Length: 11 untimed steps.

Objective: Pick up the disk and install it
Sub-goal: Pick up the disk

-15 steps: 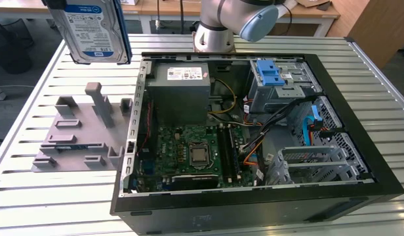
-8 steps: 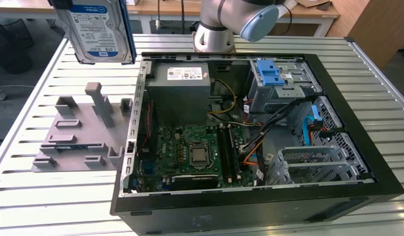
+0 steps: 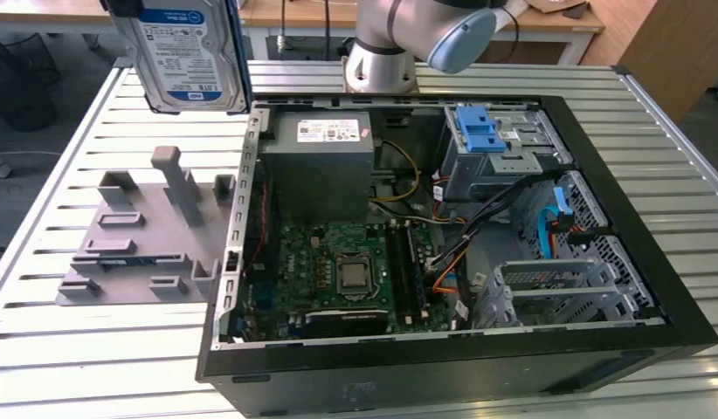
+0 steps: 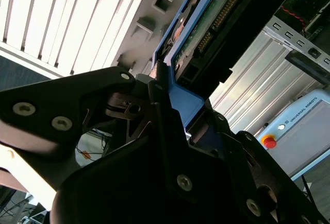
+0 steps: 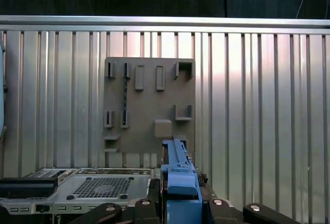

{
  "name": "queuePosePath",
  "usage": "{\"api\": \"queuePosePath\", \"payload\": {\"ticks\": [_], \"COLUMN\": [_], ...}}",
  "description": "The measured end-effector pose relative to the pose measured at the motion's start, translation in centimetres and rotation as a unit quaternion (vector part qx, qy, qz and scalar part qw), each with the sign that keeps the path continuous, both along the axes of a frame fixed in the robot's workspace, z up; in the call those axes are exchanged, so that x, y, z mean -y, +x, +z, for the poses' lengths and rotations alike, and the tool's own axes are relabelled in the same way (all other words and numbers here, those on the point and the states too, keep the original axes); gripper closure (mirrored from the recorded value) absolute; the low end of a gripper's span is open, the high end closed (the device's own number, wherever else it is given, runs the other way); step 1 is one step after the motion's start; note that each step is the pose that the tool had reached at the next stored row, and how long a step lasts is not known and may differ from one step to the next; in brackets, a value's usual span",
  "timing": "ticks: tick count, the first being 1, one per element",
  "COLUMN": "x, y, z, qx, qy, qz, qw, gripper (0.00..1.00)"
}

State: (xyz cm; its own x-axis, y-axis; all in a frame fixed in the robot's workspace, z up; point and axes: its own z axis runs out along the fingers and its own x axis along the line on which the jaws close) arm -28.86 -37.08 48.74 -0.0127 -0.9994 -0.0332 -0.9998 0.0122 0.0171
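The disk hangs upright in the air above the table's far left part, label facing the exterior view, over the gap between the grey holder plate and the open computer case. Its blue carrier frame sits clamped between my gripper's black fingers; in the second wrist view the gripper is shut on the frame's edge with the disk's circuit side beyond it. The grey drive bay with a blue latch stands in the case's far right corner.
The case lies open on a slatted metal table, with a power-supply box, motherboard and loose cables inside. The holder plate has upright pegs and slots. The arm's base stands behind the case.
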Motion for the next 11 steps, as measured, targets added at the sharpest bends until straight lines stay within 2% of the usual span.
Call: {"api": "queuePosePath", "payload": {"ticks": [6, 11], "x": [0.00, 0.00], "y": [0.70, 0.77], "z": [0.00, 0.00], "qx": [0.0000, 0.0000], "qy": [0.0000, 0.0000], "qz": [0.000, 0.000], "qw": [1.0000, 1.0000], "gripper": [0.64, 0.64]}}
